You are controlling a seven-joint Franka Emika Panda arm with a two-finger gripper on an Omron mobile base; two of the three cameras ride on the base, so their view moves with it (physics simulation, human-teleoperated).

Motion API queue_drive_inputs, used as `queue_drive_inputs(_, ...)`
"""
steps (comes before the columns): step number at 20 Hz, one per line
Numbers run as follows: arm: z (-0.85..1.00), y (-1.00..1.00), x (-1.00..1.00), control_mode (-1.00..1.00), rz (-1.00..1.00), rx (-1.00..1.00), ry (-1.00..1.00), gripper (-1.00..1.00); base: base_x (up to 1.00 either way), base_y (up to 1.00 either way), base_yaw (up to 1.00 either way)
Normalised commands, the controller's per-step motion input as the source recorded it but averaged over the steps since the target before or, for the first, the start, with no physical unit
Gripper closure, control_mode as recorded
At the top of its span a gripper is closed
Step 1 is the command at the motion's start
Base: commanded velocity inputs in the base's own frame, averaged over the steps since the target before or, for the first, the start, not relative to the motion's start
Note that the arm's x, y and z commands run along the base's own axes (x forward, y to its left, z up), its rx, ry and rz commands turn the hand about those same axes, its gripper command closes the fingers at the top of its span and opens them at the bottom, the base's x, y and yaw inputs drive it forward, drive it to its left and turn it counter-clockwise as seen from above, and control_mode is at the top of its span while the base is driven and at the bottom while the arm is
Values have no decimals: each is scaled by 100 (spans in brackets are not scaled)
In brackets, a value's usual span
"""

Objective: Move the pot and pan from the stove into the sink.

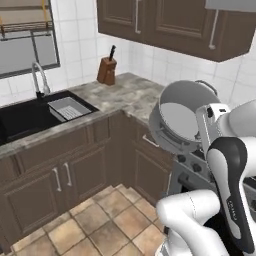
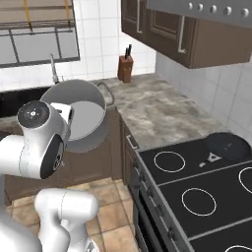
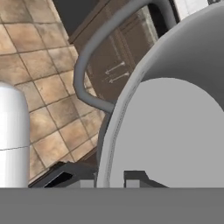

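Observation:
The light-grey pot (image 1: 181, 116) hangs tipped on its side in the air above the tiled floor, between the stove and the corner counter, its open mouth facing the cameras. It also shows as the pot (image 2: 81, 115) and the pot (image 3: 175, 131). My gripper (image 3: 109, 178) is shut on its rim, beside one loop handle (image 3: 83, 74). The black pan (image 2: 229, 145) lies flat at the back of the stove (image 2: 197, 189). The black sink (image 1: 22, 120) is set in the counter far to the left, under its chrome faucet (image 1: 40, 77).
A grey rack (image 1: 67, 107) sits in the sink's right end. A wooden knife block (image 1: 106, 70) stands in the counter's back corner. Brown wall cabinets (image 1: 170, 22) hang overhead, and base cabinets (image 1: 60, 175) line the tiled floor (image 1: 100, 220).

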Motion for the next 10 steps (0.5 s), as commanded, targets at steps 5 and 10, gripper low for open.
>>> queue_drive_inputs(5,0,0,0,100,0,0,0,100,-19,-7,46)
queue_drive_inputs(10,0,0,0,100,0,0,0,100,-19,-10,45)
